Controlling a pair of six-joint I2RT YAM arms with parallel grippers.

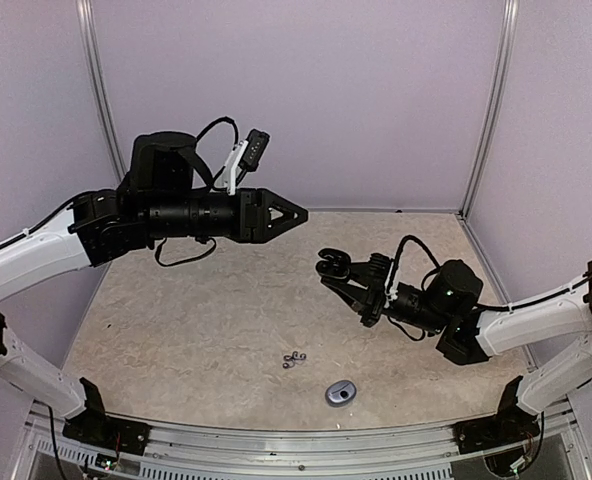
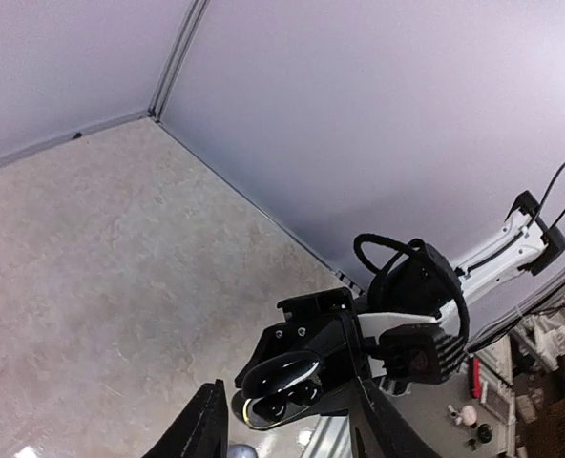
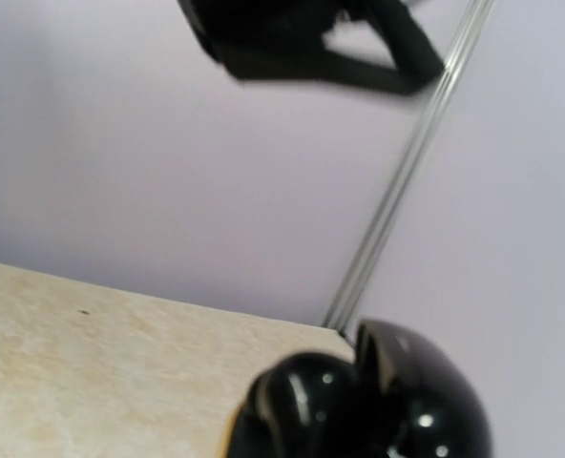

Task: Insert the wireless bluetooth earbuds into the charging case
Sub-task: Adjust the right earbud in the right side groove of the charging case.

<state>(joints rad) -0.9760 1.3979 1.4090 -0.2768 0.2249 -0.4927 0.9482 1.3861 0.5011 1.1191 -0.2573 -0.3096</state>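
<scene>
My right gripper [image 1: 328, 266] is shut on a glossy black charging case [image 3: 368, 405] and holds it in the air right of centre, lid open. In the left wrist view two black earbuds [image 2: 284, 401] sit in the wells of that case [image 2: 287, 377]. Silvery earbuds [image 1: 294, 359] lie loose on the table near its front edge. My left gripper [image 1: 298, 213] hangs high above the table's middle, pointing toward the case, a short gap away from it. Its fingers [image 2: 201, 427] stand apart with nothing between them. The right gripper's own fingers are hidden behind the case in its wrist view.
A grey oval case [image 1: 341, 392] lies near the table's front edge, just right of the loose buds. Lilac walls with metal corner posts [image 1: 488, 105] close in the table at the back and sides.
</scene>
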